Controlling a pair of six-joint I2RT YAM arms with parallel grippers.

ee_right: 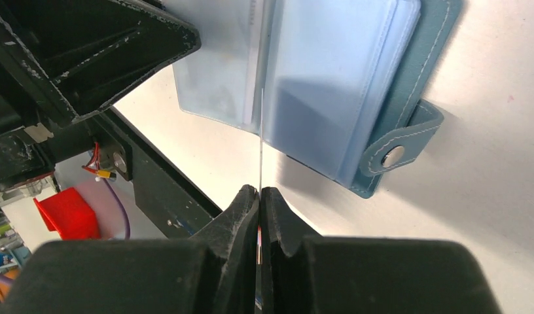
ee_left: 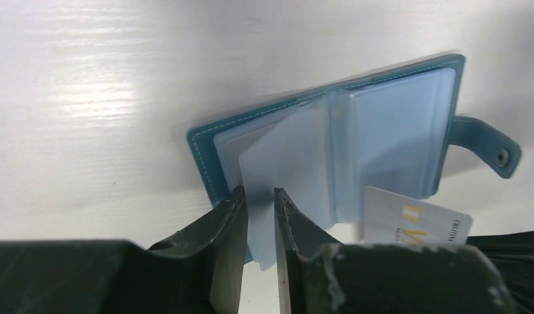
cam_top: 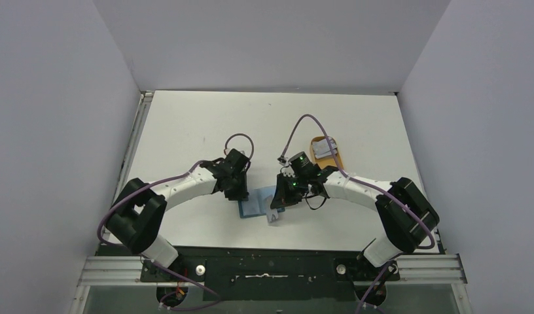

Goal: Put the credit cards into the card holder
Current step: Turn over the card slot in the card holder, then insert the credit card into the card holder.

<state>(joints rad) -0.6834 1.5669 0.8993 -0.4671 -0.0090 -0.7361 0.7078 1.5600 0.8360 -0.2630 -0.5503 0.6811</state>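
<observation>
The teal-blue card holder [cam_top: 254, 205] lies open on the table between my two grippers, its clear sleeves [ee_left: 389, 131] fanned out and its snap tab [ee_right: 398, 147] sticking out. My left gripper [ee_left: 259, 191] stands over the left pages. Its jaws are a narrow gap apart, and one loose clear sleeve [ee_left: 284, 163] shows through the gap, behind the fingers. My right gripper [ee_right: 259, 190] is shut on a whitish credit card [ee_right: 260, 144] seen edge-on. The card's far edge meets the sleeves near the fold. The card shows gold lettering in the left wrist view [ee_left: 418, 222].
An orange oval tray [cam_top: 336, 160] with more grey cards [cam_top: 324, 148] sits behind the right gripper. The black table edge and frame [ee_right: 153, 190] run close to the near side of the card holder. Grey walls enclose the table.
</observation>
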